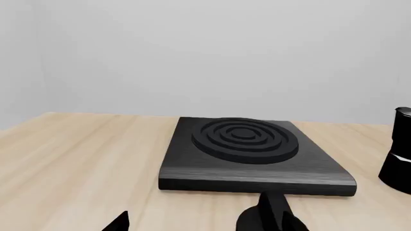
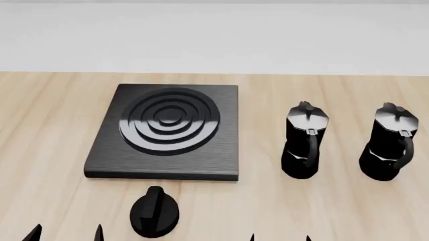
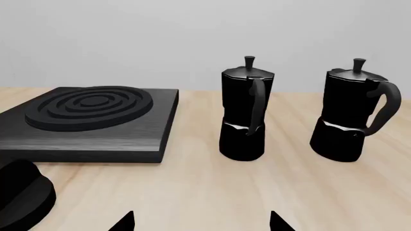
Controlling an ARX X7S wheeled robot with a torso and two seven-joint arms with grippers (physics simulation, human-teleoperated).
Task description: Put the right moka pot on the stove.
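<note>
Two black moka pots with black lids stand on the wooden table to the right of the stove. The right moka pot [image 2: 389, 144] [image 3: 350, 115] is upright, handle toward me, with nothing touching it. The stove [image 2: 221, 150] [image 1: 192, 159] [image 3: 128, 139] is a dark slab with concentric rings, at centre left. My left gripper [image 2: 66, 235] [image 1: 205, 226] is open near the table's front edge, in front of the stove. My right gripper [image 2: 280, 238] [image 3: 201, 224] is also open, low and in front of the pots. Neither gripper has anything between its fingers.
The other moka pot [image 2: 305, 143] [image 3: 244, 113] stands between the stove and the right pot; its edge shows in the left wrist view [image 1: 398, 159]. A black oval knob [image 2: 154, 213] [image 3: 19, 195] [image 1: 266, 216] lies in front of the stove, between my two grippers.
</note>
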